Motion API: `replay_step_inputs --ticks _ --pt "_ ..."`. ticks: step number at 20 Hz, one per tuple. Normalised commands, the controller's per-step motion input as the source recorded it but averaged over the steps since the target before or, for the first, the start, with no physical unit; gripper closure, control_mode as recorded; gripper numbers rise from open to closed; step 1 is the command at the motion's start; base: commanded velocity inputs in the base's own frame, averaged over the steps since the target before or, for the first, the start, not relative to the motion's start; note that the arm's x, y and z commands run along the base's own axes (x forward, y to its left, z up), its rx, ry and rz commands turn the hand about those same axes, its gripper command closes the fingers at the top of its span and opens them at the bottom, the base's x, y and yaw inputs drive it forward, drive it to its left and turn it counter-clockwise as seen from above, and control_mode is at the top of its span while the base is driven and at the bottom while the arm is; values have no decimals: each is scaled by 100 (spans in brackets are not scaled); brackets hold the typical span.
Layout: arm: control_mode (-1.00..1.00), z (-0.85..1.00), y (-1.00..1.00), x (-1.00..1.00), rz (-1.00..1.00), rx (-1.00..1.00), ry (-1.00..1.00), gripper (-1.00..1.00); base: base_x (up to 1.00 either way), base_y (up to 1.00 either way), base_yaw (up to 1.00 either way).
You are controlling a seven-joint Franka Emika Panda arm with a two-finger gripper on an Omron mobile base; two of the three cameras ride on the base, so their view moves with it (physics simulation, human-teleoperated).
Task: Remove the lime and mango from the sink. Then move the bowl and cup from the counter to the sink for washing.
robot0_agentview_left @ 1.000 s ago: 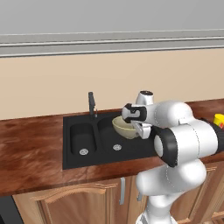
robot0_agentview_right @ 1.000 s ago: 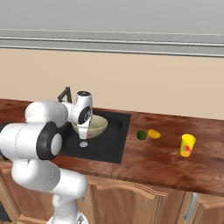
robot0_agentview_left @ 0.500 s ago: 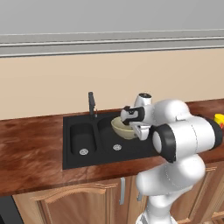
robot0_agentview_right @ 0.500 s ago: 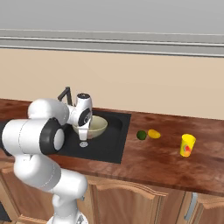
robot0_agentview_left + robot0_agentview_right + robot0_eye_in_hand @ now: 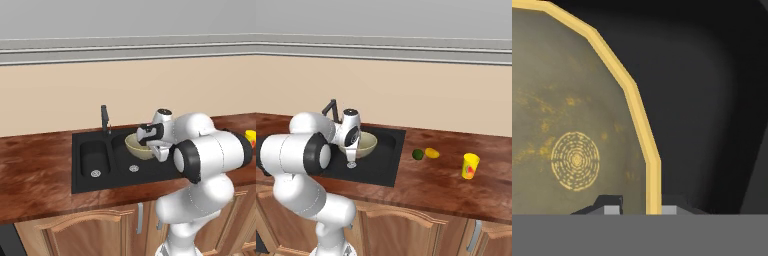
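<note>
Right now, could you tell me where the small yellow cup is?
In the right base view the small yellow cup stands on the reddish-brown counter, right of the mango.

The counter (image 5: 421,185) is a reddish-brown wood grain with a glossy finish that catches pale streaks of light, and the cabinets (image 5: 406,230) beneath it are a lighter, smoother wood with a metal-looking handle. The sink (image 5: 100,170) is matt black, its basin walls plain and even in the hand view, with a round silver drain (image 5: 133,168) that looks like metal. The bowl (image 5: 567,125) has a pale, speckled, glaze-like inside with a ringed mark at its centre and a smooth yellow-tan rim. The cup (image 5: 470,166) looks like smooth yellow plastic. The lime (image 5: 417,154) and the mango (image 5: 431,153) have smooth, faintly shiny skins.
</note>
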Motion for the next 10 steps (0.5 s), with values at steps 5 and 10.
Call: replay_step_inputs --ticks 5,10 --pt "-100 -8 4 8 7 0 -5 100 0 0 0" --pt "-100 -10 2 11 4 0 -1 100 0 0 0"
